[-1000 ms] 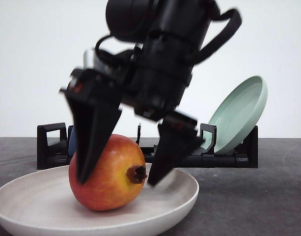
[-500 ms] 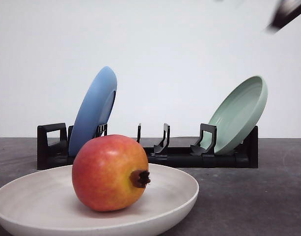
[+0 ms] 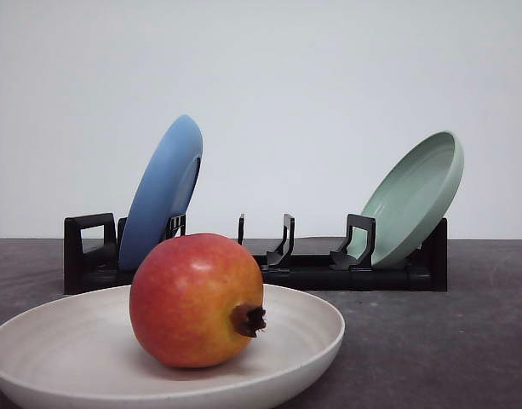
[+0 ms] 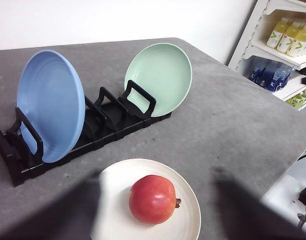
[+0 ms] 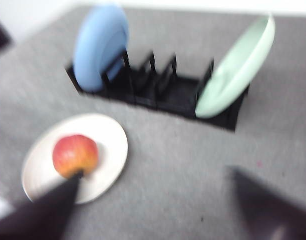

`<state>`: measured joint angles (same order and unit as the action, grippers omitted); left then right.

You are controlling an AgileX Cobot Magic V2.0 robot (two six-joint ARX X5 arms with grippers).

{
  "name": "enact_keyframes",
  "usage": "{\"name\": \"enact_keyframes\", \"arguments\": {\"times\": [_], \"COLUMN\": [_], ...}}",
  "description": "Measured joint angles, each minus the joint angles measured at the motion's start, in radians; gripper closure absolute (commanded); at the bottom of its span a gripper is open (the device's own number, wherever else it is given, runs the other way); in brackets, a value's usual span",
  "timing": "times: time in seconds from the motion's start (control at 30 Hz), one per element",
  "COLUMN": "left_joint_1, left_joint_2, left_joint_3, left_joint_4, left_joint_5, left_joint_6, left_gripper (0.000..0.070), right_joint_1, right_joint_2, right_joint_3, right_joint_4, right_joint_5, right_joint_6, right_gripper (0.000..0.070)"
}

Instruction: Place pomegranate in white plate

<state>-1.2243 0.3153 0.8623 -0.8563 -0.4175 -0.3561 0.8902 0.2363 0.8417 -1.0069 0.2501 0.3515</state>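
Observation:
The pomegranate (image 3: pixel 197 300) lies free in the white plate (image 3: pixel 316 336) at the near edge of the table, its dark crown pointing right and slightly down. In the left wrist view the pomegranate (image 4: pixel 153 199) rests on the white plate (image 4: pixel 118 182), and my left gripper (image 4: pixel 156 175) hangs open above it, its dark fingers (image 4: pixel 58 212) wide apart and holding nothing. The right wrist view is motion-blurred. There my right gripper (image 5: pixel 156 174) is open and high over the table, with the pomegranate (image 5: pixel 75 154) and the white plate (image 5: pixel 110 142) beside one finger.
Behind the white plate stands a black dish rack (image 3: pixel 303 271). It holds a blue plate (image 3: pixel 163 192) on the left and a pale green plate (image 3: pixel 414 200) on the right, both on edge. Shelves with bottles (image 4: pixel 292 35) stand past the table's edge.
The gripper that stood open around the pomegranate has lifted up and to the right, out of the front view. The fruit has rolled slightly, its crown now lower.

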Motion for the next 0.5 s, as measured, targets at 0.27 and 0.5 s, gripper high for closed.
{"name": "enact_keyframes", "arguments": {"times": [0.27, 0.5], "left_joint_1": [0.0, 0.0], "left_joint_2": [0.0, 0.0], "left_joint_3": [0.0, 0.0], "left_joint_4": [0.0, 0.0], "left_joint_5": [-0.003, -0.003], "left_joint_6": [0.001, 0.001], "left_gripper": [0.07, 0.07], "right_joint_1": [0.0, 0.0], "right_joint_2": [0.008, 0.008], "right_joint_3": [0.0, 0.0], "right_joint_4": [0.002, 0.013], "right_joint_5": [0.001, 0.013], "right_joint_6": [-0.006, -0.006], "right_gripper": [0.069, 0.069]}}
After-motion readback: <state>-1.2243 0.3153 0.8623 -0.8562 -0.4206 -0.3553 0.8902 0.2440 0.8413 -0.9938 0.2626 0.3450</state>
